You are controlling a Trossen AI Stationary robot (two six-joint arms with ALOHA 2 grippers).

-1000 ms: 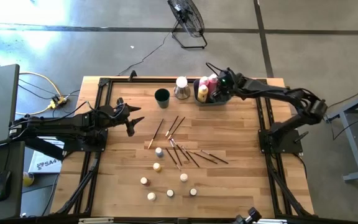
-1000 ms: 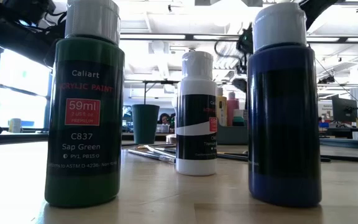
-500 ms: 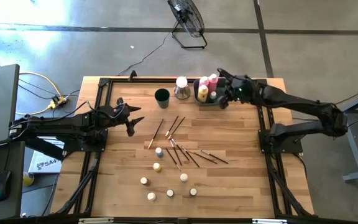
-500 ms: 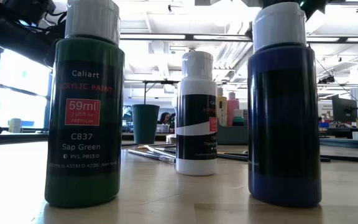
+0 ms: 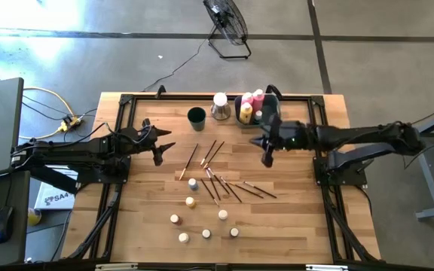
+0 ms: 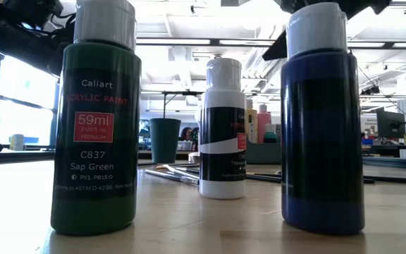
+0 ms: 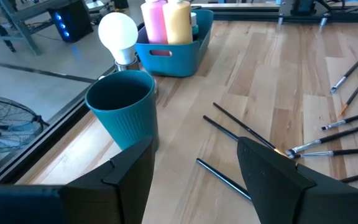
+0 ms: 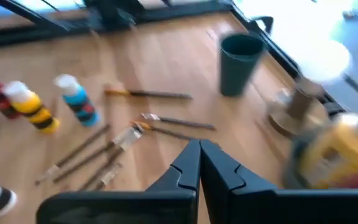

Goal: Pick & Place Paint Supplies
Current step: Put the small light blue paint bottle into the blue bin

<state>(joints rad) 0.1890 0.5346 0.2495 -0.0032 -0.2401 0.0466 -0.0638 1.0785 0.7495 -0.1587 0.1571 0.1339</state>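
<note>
Right tool [image 5: 267, 159] closed, empty, hung over the bench [image 5: 300, 218] near the brushes [image 5: 228, 188] | left tool [image 5: 159, 145] open, idle at the left edge | bottles [image 5: 250, 105] stood in the bin [image 5: 253, 120], we judged already placed | pots [image 5: 194, 222] loose on the bench, waiting.

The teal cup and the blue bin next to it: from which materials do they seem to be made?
The teal cup looks like matte plastic: fine vertical ribs run down its wall, with no sharp shine. The blue bin also looks like moulded plastic, smooth and slightly glossy, with rounded corners and a cut-out handle. Neither is certain from looks alone.
</note>
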